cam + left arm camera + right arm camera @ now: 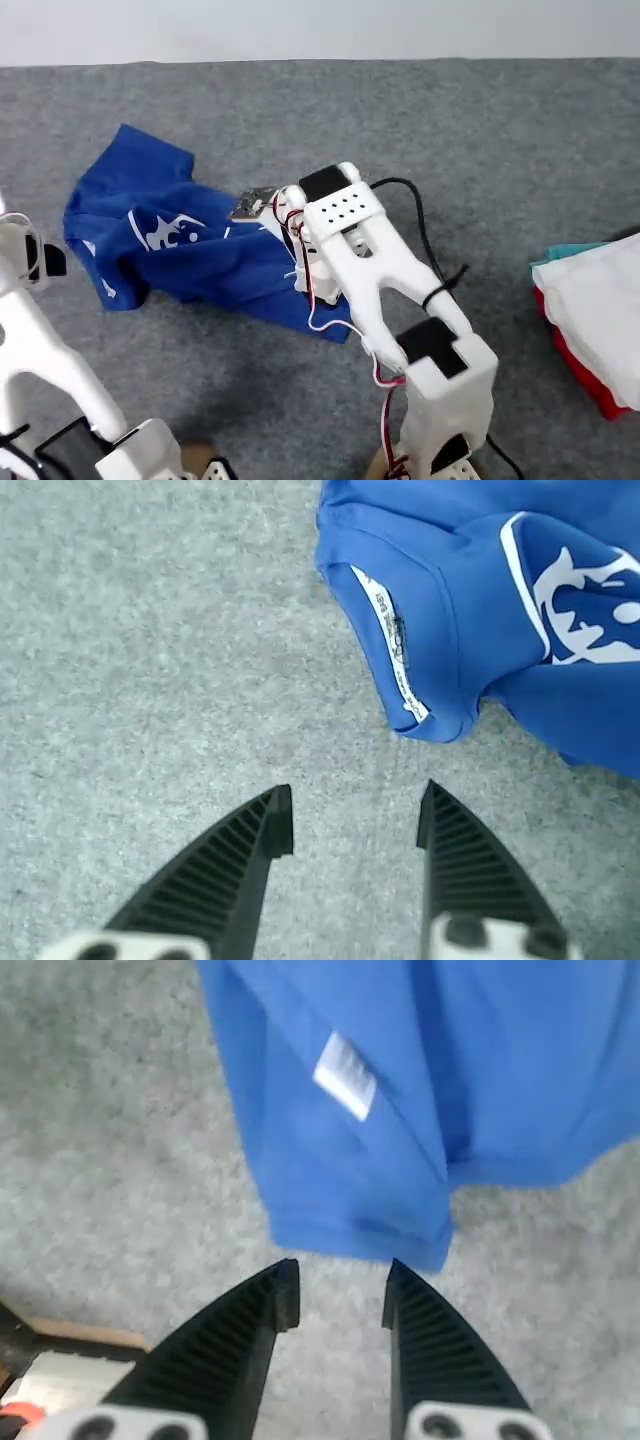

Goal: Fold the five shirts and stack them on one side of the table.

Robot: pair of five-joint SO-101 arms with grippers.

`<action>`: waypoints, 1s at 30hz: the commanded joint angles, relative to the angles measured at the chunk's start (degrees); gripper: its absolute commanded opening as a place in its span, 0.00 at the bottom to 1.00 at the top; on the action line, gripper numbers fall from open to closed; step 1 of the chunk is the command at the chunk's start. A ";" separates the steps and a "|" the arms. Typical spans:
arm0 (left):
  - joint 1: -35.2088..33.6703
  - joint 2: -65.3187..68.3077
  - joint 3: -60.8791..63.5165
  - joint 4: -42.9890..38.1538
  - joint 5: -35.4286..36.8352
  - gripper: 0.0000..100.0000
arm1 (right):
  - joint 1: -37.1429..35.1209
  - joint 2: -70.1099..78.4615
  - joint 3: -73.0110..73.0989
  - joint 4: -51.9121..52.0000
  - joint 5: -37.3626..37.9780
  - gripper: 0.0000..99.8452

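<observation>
bg: white wall (320, 30) along far edge | brown board (90, 1334) strip, near edge

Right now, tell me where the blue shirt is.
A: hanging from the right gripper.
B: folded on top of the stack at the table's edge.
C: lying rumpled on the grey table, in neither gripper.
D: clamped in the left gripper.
C: the blue shirt lies bunched on the table, apart from the stack of folded shirts, and the left gripper and right gripper are both open and empty.
</observation>
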 commanded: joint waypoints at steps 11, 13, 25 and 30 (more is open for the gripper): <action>-0.44 -2.20 -0.04 -0.88 -0.18 0.21 | 5.85 5.05 -7.56 -2.77 0.53 0.15; -0.26 -2.20 -0.04 -0.88 -0.18 0.21 | 5.85 5.05 -11.43 0.31 0.53 0.15; 0.00 -2.20 -0.04 -0.88 2.02 0.21 | 6.81 9.98 -16.44 1.45 3.25 0.15; 0.00 -2.20 -0.04 -0.97 2.02 0.21 | 6.20 13.85 -16.53 1.63 3.25 0.15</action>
